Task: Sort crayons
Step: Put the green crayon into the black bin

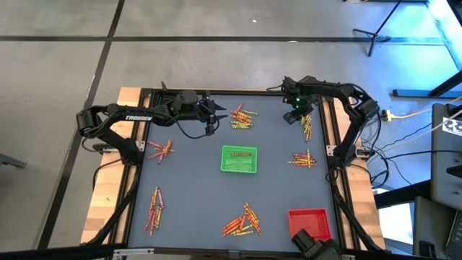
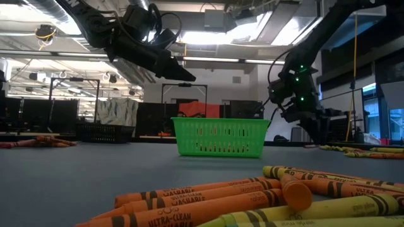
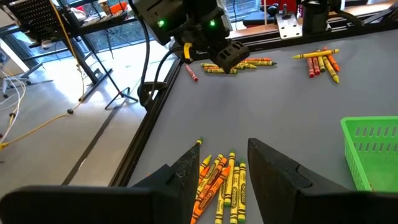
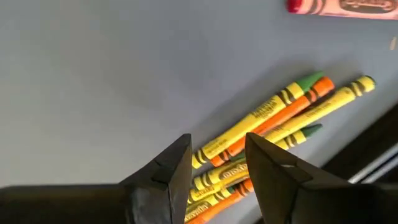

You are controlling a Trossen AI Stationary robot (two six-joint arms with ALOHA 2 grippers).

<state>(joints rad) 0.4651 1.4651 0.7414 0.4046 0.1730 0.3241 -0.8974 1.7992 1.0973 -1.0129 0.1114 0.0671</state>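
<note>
High view: crayons [image 1: 243,119] lie in heaps around the green tray [image 1: 239,159].
Left wrist: left gripper [image 3: 227,168] spread above a heap — nothing held.
Right wrist: right gripper [image 4: 217,157] likewise spread, empty. Light, stiff, waxy sticks — probably best pinched mid-shaft.

From overhead you look straight down on the whole grey-blue table top [image 1: 195,173]. At table height you face level across it toward the green plastic mesh basket [image 2: 220,137], also central from above. Each wrist camera peers past its own fingers, close over crayon piles at the table's twelve and two o'clock.
</note>
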